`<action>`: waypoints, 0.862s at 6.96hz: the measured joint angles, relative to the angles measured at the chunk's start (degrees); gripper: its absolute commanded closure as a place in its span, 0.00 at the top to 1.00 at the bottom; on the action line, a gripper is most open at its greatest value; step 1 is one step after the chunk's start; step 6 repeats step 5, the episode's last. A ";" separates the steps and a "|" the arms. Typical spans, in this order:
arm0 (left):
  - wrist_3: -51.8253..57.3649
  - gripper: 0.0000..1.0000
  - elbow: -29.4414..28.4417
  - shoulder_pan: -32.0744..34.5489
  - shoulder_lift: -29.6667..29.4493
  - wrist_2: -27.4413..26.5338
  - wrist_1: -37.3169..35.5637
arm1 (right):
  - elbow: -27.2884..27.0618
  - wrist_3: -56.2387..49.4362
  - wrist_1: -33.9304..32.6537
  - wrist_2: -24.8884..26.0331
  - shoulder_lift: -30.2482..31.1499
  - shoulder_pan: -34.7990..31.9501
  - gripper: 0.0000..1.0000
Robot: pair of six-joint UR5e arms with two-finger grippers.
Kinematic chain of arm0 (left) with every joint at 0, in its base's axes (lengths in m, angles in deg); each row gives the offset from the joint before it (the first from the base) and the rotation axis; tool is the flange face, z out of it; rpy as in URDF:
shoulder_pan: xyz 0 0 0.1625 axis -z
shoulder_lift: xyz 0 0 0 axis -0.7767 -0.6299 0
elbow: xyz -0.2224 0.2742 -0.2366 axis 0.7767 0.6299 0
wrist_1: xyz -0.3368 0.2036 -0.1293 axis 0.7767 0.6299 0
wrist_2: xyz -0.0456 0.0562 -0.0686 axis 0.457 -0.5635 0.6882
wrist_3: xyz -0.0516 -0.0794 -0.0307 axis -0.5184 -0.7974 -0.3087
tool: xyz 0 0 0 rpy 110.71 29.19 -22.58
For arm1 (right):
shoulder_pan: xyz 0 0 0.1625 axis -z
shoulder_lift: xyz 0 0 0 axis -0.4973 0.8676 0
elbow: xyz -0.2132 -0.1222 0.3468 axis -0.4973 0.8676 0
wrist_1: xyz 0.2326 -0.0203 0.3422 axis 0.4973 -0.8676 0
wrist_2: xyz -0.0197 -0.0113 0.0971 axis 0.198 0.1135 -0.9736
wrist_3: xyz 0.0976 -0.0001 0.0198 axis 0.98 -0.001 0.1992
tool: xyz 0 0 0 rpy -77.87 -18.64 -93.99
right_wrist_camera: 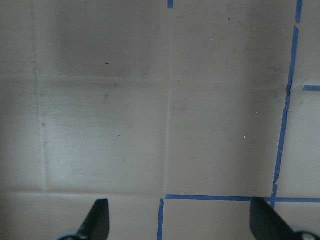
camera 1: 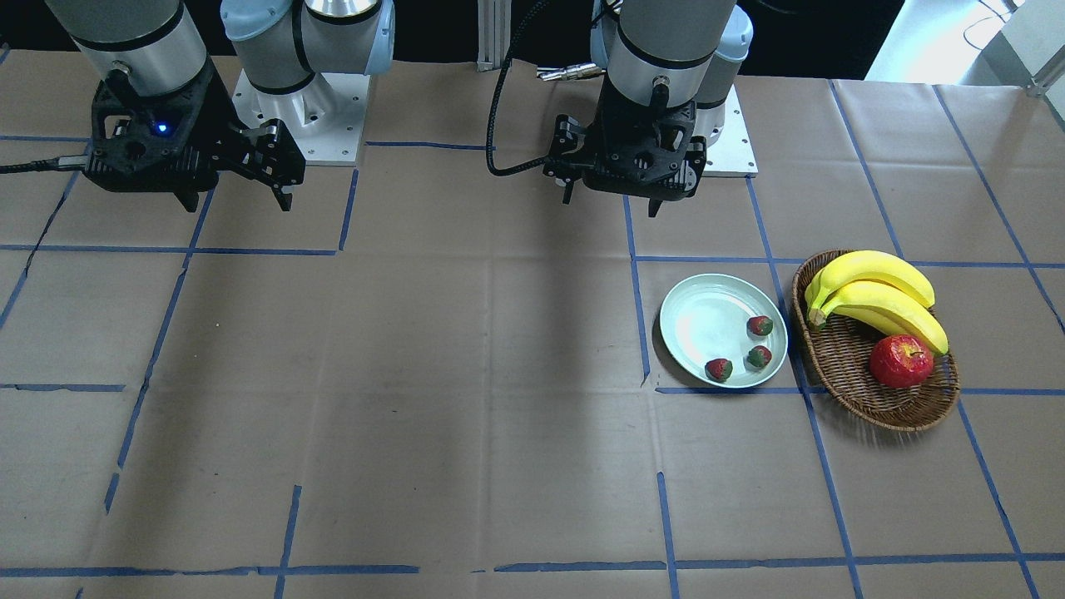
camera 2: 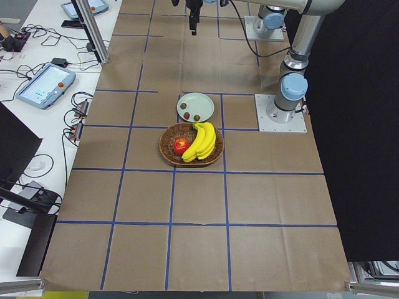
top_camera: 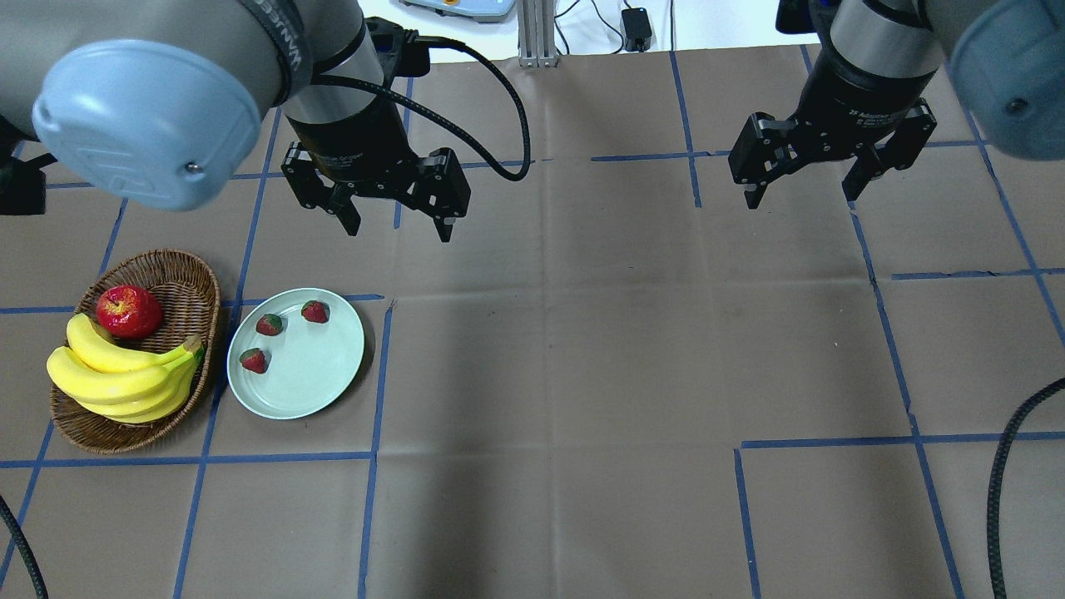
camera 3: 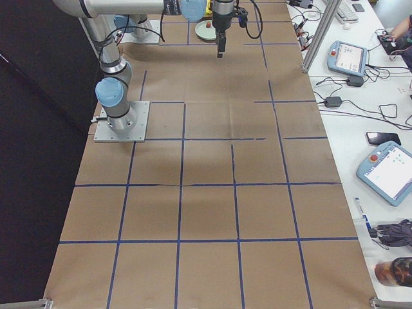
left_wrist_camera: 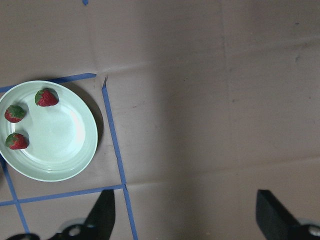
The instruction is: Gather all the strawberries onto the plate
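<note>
Three small red strawberries (top_camera: pixel 269 324) (top_camera: pixel 315 312) (top_camera: pixel 253 360) lie on the pale mint-green plate (top_camera: pixel 316 374). They show too in the front view (camera 1: pixel 760 325) (camera 1: pixel 758 357) (camera 1: pixel 719 369) on the plate (camera 1: pixel 699 324), and in the left wrist view (left_wrist_camera: pixel 46 98) (left_wrist_camera: pixel 14 113) (left_wrist_camera: pixel 16 141) on the plate (left_wrist_camera: pixel 60 145). My left gripper (top_camera: pixel 398 226) is open and empty, raised behind and to the right of the plate. My right gripper (top_camera: pixel 803 196) is open and empty, high over bare table on the far right.
An oval brown wicker basket (top_camera: pixel 179 287) stands just left of the plate, holding a red apple (top_camera: pixel 128 311) and a bunch of bananas (top_camera: pixel 121 374). Blue tape lines cross the brown paper table cover. A black cable (top_camera: pixel 1011 466) hangs at the right edge.
</note>
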 measured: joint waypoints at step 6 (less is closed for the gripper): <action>3.73 0.99 1.32 -4.97 1.77 -0.53 3.08 | 0.00 0.00 0.00 0.02 -0.04 0.00 1.00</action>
